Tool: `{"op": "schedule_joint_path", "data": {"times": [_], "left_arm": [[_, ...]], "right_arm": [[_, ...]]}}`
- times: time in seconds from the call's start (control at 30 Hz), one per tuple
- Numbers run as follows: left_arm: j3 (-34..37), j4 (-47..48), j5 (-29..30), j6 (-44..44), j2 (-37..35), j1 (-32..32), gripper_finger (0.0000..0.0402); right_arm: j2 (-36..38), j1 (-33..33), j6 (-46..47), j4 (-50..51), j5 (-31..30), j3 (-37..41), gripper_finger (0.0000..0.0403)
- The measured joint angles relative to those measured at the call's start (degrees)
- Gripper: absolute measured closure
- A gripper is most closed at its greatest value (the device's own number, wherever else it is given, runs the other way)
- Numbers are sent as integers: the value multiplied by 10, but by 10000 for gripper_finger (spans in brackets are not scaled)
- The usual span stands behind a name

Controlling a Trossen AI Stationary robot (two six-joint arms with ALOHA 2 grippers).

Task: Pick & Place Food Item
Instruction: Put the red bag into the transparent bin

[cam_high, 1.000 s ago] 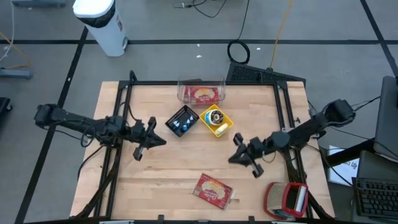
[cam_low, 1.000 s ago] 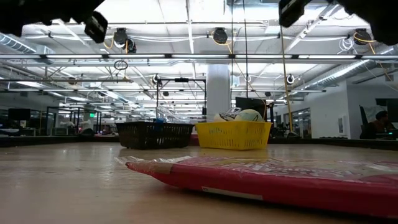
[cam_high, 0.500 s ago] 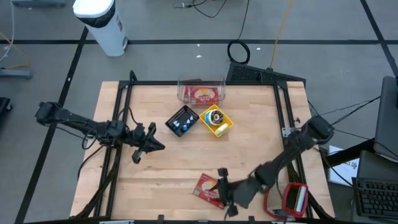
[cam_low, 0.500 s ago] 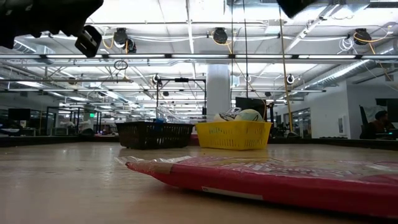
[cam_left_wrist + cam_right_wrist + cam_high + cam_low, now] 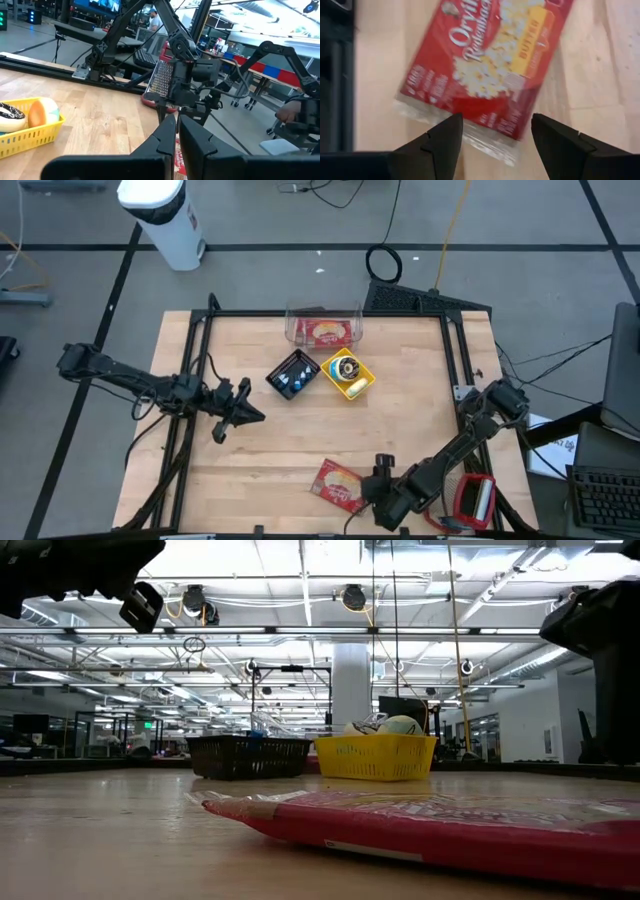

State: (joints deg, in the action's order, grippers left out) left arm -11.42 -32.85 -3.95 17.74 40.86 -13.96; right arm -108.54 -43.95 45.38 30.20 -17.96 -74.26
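Beneath the open right claw (image 5: 492, 137) lies the popcorn packet (image 5: 490, 65).

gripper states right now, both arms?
Left gripper: closed, holding nothing, over the table's left side.
Right gripper: open, empty, poised at the popcorn packet.

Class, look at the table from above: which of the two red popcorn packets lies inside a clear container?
The far popcorn packet, inside the clear container at the table's back edge. The other packet lies bare on the wood near the front.
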Motion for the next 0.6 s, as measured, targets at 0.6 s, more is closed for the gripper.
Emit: {"op": "schedule_joint_path", "data": {"times": [0.6], "left_arm": [[0, 14, 1, 1, 0, 0, 380]], "right_arm": [[2, 69, 140, -158, 126, 123, 188]]}}
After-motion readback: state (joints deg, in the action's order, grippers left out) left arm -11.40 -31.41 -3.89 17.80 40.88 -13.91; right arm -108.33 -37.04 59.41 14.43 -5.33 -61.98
